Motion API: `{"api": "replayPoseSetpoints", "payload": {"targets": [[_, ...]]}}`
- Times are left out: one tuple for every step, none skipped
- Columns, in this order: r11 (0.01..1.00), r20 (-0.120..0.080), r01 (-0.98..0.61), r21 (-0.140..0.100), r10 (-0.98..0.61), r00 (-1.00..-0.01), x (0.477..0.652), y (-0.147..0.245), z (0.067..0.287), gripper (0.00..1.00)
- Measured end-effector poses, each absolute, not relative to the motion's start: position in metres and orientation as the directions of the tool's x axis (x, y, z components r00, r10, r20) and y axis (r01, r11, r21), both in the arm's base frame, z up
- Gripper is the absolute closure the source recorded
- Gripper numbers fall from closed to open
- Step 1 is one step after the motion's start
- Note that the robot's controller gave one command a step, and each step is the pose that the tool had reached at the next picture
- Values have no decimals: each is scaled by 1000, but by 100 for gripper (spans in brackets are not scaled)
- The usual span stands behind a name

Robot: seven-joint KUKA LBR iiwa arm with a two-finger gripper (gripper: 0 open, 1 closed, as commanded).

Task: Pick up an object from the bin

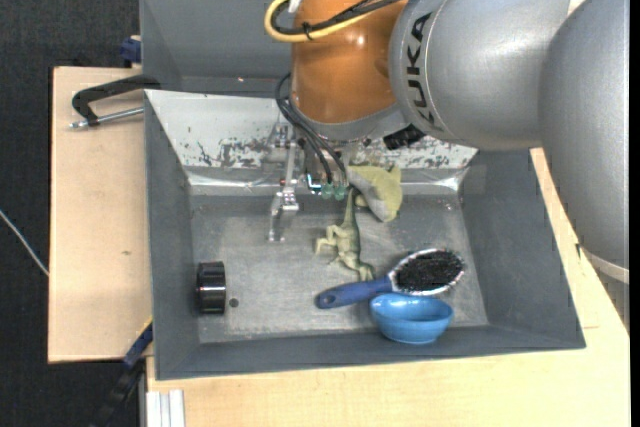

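My gripper [285, 203] hangs below the orange wrist cover, low over the bare floor at the back middle of the bin. Just to its right lies a pale yellow-green toy figure [344, 246] with thin limbs. A crumpled yellowish piece [381, 191] rests behind the figure against the back wall. I see nothing held in the gripper.
A blue-handled brush with black bristles [405, 279] lies at the front right, partly over a blue bowl [412, 319]. A short black cylinder [210, 287] stands at the front left. The arm and its cover hide the back right of the bin.
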State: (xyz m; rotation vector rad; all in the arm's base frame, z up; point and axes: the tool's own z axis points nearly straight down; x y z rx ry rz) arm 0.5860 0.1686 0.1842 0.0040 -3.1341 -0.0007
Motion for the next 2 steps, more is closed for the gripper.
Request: {"api": "replayPoseSetpoints", "payload": {"targets": [[996,7,-93,-3,-93,-996,547,89,123,0],[985,-23,-173,13,-173,-985,548,24,85,0]]}}
